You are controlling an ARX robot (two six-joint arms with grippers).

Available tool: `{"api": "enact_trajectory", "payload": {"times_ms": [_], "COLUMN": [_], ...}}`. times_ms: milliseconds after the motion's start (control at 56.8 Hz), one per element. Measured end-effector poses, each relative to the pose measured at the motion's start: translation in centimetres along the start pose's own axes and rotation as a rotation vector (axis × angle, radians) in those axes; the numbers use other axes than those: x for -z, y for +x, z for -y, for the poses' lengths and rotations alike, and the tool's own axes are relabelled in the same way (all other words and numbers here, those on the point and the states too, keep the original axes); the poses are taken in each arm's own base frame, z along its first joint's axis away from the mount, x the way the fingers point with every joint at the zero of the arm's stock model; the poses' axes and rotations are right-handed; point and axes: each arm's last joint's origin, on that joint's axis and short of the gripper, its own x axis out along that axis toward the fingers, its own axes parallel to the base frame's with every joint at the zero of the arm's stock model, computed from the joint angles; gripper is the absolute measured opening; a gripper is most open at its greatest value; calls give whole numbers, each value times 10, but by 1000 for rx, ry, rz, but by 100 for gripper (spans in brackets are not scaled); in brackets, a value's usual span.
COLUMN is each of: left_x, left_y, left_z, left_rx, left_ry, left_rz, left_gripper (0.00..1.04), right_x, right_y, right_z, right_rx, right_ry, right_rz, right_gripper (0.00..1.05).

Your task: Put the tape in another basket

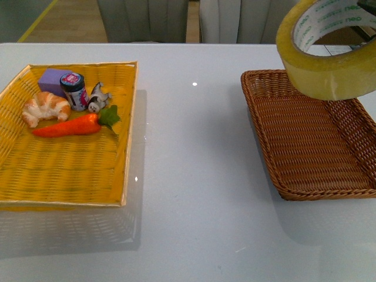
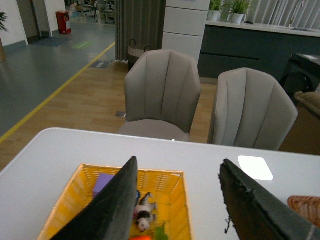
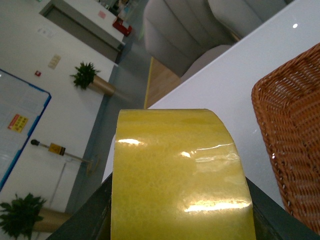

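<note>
Hanging in the air toward the counter's far right corner, the tape [image 1: 320,70] is held in the right gripper [image 3: 182,215], whose jaws pinch the roll from both sides, the glossy yellow band facing the wrist camera. From the front it seems to sit high over the far right corner of the basket [image 1: 311,141], which lies by the counter's right edge with its floor bare. How far the roll reaches in over the rim cannot be told from this angle. That is the main risk. Let go here, the roll could strike the sloping wicker wall or the rim and tip outward onto the counter. Being round, it could then roll off toward an edge. A drop from this height could also make it bounce out of the shallow basket, so it likely needs carrying further in and lowering first. The smooth film might slip in the jaws if the arm swings fast. The left gripper [image 2: 177,200] hovers with jaws spread and empty on the near side of the tray [image 1: 70,170] near the left edge, well apart from the basket.
</note>
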Motion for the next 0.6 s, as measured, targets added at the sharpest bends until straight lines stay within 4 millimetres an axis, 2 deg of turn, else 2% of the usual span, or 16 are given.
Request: {"api": "enact_trajectory", "payload": {"times_ms": [141,282,405,598], "left_x": [17,23,27,34], "left_y": [-25,-41,-55,-72], "left_z": [-23,-37,-48,-59], "left_rx": [7,14,9,7], "left_ry": [76,89,94,96], "left_rz": [-32,-26,-22,-28], "left_gripper": [23,1,2,2], "right_x": [-7,-14,-16,-6], "right_y": [7,22,40,73], "right_z": [21,50,76,109], "right_rx": [34,116,182,256], "right_ry": [30,64,94,159], "right_rz": [-5,9,13,-9], "right_gripper": [46,46,46,46]}}
